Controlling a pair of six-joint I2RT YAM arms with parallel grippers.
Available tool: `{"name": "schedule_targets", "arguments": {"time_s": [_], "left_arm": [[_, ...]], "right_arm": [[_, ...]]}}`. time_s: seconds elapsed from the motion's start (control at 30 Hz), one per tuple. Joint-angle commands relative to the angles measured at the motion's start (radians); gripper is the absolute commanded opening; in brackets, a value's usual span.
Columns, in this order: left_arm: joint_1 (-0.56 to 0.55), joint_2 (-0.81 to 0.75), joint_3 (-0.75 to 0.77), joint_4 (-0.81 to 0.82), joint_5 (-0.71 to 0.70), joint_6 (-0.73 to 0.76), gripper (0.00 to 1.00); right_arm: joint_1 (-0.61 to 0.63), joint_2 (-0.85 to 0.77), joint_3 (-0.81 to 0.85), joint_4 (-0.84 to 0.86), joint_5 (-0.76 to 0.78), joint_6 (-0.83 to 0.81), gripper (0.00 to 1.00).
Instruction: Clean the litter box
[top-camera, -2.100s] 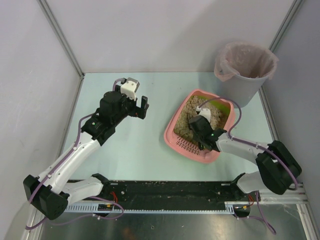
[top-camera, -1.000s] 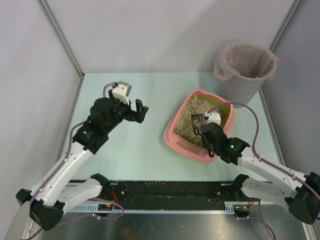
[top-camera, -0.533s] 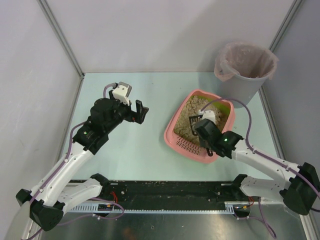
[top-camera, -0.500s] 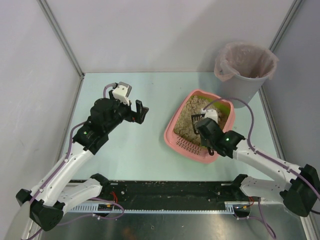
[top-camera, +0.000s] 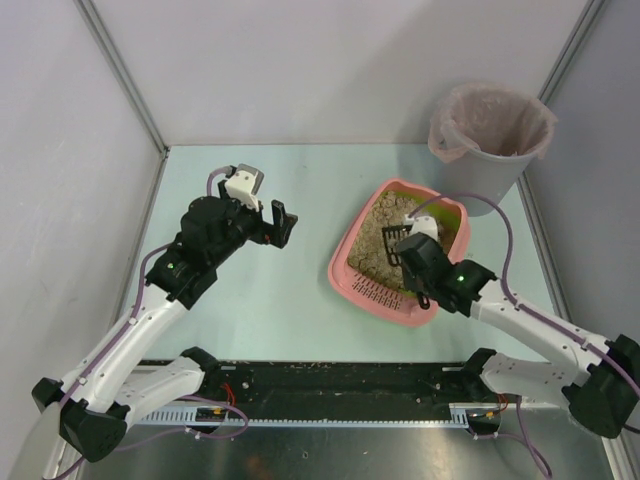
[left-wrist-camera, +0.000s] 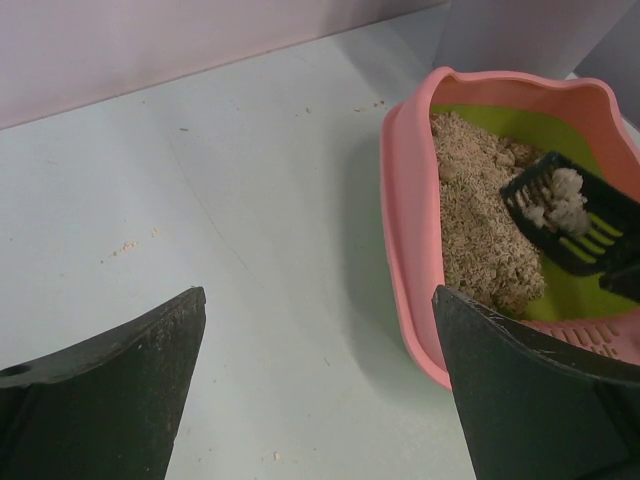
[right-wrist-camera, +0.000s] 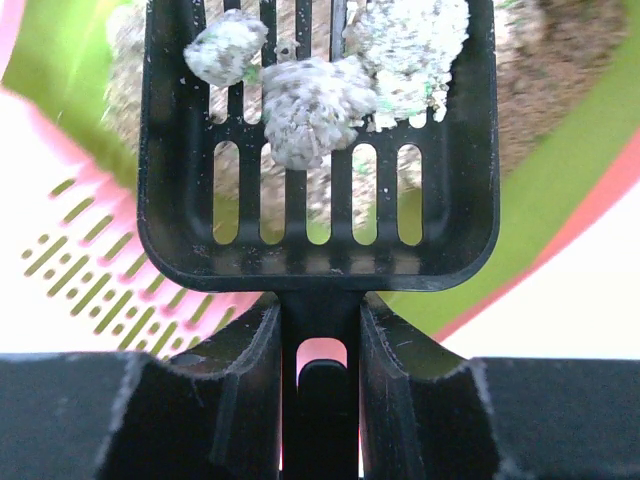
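Note:
The pink litter box (top-camera: 345, 262) with yellow-green lining and beige litter sits right of centre on the table; it also shows in the left wrist view (left-wrist-camera: 400, 200) and the right wrist view (right-wrist-camera: 60, 180). My right gripper (right-wrist-camera: 320, 330) is shut on the handle of a black slotted scoop (right-wrist-camera: 318, 130), held level above the box with several pale clumps (right-wrist-camera: 310, 100) in it. From above the scoop (top-camera: 393, 247) hangs over the litter. My left gripper (top-camera: 278, 222) is open and empty, above the table left of the box.
A grey round bucket (top-camera: 490, 140) lined with a pinkish bag stands at the back right, beyond the box. Grains of litter (left-wrist-camera: 130, 243) lie scattered on the pale table. Grey walls close in the back and both sides.
My right gripper has lifted the scoop out of the litter with clumps in it and shifted slightly over the box. My left arm drew back a little, then held still.

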Motion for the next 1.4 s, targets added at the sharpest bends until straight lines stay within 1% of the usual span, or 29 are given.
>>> {"name": "schedule_targets", "arguments": {"time_s": [0.0,0.03,0.07,0.13,0.2,0.23,0.27,0.33,0.37,0.4,0.5,0.57,0.6,0.67,0.7,0.73,0.8,0.9,0.93,0.97,1.07,1.27,1.37], "left_arm": [[-0.005,-0.014,-0.008,0.023,0.018,0.002,1.0],[-0.005,-0.014,-0.008,0.022,0.015,0.003,1.0],[-0.003,-0.011,-0.008,0.022,0.013,0.003,1.0],[-0.005,-0.009,-0.008,0.022,0.018,0.002,1.0],[-0.003,-0.009,-0.008,0.023,0.027,-0.002,1.0],[-0.005,-0.009,-0.008,0.023,0.027,-0.002,1.0],[-0.005,-0.009,-0.008,0.023,0.024,-0.002,1.0],[-0.005,-0.011,-0.01,0.023,0.021,0.002,1.0],[-0.003,-0.011,-0.01,0.023,0.013,0.003,1.0],[-0.005,-0.011,-0.011,0.023,0.015,0.005,1.0],[-0.005,-0.008,-0.011,0.025,0.018,0.003,1.0],[-0.003,-0.006,-0.01,0.025,0.021,0.002,1.0],[-0.003,-0.006,-0.01,0.025,0.021,0.002,1.0],[-0.005,-0.005,-0.01,0.025,0.019,0.002,1.0],[-0.005,-0.003,-0.011,0.026,0.021,0.002,1.0],[-0.005,-0.005,-0.011,0.026,0.018,0.003,1.0],[-0.003,-0.003,-0.013,0.026,0.015,0.003,1.0],[-0.005,0.001,-0.013,0.026,0.016,0.003,1.0],[-0.005,0.001,-0.013,0.028,0.016,0.003,1.0],[-0.005,0.0,-0.013,0.026,0.016,0.003,1.0],[-0.005,0.003,-0.013,0.028,0.013,0.003,1.0],[-0.005,0.006,-0.014,0.028,0.013,0.008,1.0],[-0.005,0.004,-0.016,0.029,0.007,0.009,1.0]], "right_arm": [[0.063,0.055,0.044,-0.026,0.016,0.004,0.0],[0.048,0.044,0.042,-0.035,0.033,-0.011,0.0],[0.007,0.029,0.042,-0.035,0.03,-0.022,0.0],[-0.024,-0.009,0.042,-0.012,-0.005,-0.041,0.0],[-0.003,-0.007,0.042,0.008,-0.037,-0.027,0.0],[0.014,0.025,0.042,0.014,-0.05,-0.016,0.0],[0.07,0.045,0.045,0.017,-0.055,-0.008,0.0],[0.098,0.084,0.062,-0.026,0.007,-0.001,0.0],[0.089,0.092,0.064,-0.041,0.023,-0.001,0.0],[0.046,0.083,0.065,-0.058,0.034,-0.007,0.0],[-0.052,-0.006,0.064,-0.044,-0.03,-0.034,0.0],[-0.052,-0.033,0.064,-0.035,-0.036,-0.034,0.0],[-0.048,-0.019,0.062,-0.037,-0.05,-0.015,0.0],[0.003,0.016,0.056,-0.031,-0.058,0.007,0.0],[0.026,0.064,0.059,-0.018,-0.047,0.013,0.0],[0.076,0.084,0.059,-0.012,-0.038,0.015,0.0],[0.092,0.108,0.068,-0.009,-0.024,0.016,0.0],[0.054,0.079,0.076,-0.02,-0.015,0.002,0.0],[0.04,0.044,0.074,-0.027,-0.019,-0.005,0.0],[0.0,0.027,0.076,-0.034,-0.025,-0.01,0.0],[-0.044,-0.01,0.074,-0.06,-0.053,-0.01,0.0],[-0.014,0.044,0.071,-0.054,-0.078,0.007,0.0],[-0.023,0.036,0.079,-0.067,-0.093,0.007,0.0]]}}
